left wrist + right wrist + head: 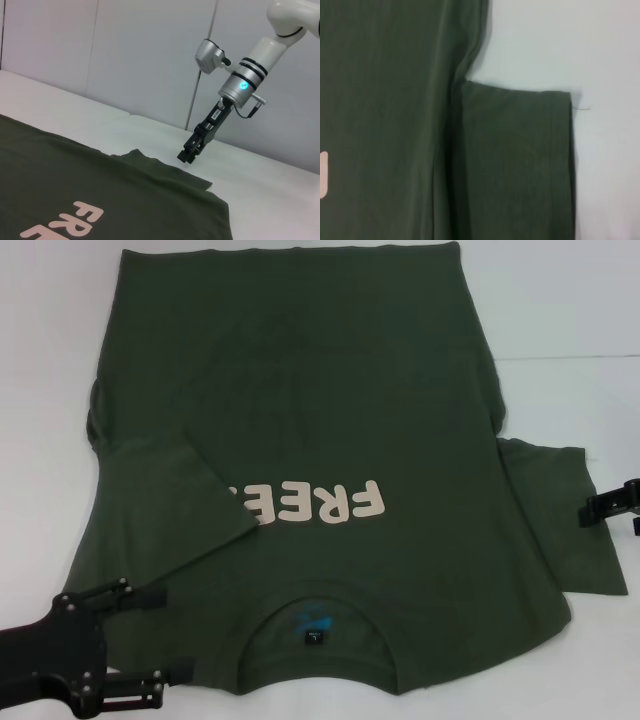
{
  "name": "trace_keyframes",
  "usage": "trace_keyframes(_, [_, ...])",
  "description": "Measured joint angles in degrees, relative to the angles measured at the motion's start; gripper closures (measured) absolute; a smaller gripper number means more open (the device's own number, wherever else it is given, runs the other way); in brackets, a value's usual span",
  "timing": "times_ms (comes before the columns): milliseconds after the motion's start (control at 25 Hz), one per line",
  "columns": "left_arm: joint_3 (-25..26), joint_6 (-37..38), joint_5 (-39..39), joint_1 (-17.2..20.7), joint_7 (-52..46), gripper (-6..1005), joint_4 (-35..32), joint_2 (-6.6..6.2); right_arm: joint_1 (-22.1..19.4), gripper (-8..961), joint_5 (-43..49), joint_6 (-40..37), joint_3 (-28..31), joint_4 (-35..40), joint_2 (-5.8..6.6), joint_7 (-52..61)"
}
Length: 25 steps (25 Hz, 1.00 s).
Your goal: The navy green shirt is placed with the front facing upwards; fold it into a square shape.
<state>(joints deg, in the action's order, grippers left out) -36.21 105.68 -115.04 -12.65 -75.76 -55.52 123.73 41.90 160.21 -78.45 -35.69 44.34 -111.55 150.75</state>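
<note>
White tabletop (560, 300), backed by pale wall panels (125, 55) in the left wrist view; one garment laid on it.

Item 1, nearest: left gripper (150, 680), black, low at the robot's near left. Its two fingers (130, 595) stand apart with nothing between them; the upper one overlaps the shirt's near left edge, contact not discernible.

Item 2: navy green shirt (300, 440), front up, collar (315, 625) toward the robot with a small black neck tag (315, 637) inside it. Cream lettering (320, 502) lies just beyond the collar. The sleeve on the left gripper's side (190, 490) is already turned in over the chest, covering part of the lettering. The other sleeve (565, 510) lies spread flat on the table.

Item 3: right gripper (190, 152), at the outer edge of the spread sleeve, tip just above or at the cloth. Its fingers are parted.

Handling notes (judgement): light, soft, limp cotton; it will drape and crease, not hold shape. Not fragile, not slippery. Best taken by a pinch at hems and corners, here the spread sleeve's cuff edge beside the right gripper's fingers, then lifted low and laid inward.
</note>
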Motion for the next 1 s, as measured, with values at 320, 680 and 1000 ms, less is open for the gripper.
trace_keyframes(320, [0.0,-0.1,0.0,0.0,0.0,86,0.0,-0.06,0.3,41,-0.1,1.1,0.0,-1.0,-0.52,-0.1])
trace_keyframes(680, [0.0,-0.1,0.0,0.0,0.0,86,0.0,-0.07,0.4,42,-0.1,1.6,-0.3,-2.0,-0.76,-0.3])
trace_keyframes(1000, [0.0,-0.1,-0.1,-0.1,0.0,86,0.0,-0.07,0.4,42,0.1,1.7,-0.6,-2.0,-0.96,-0.4])
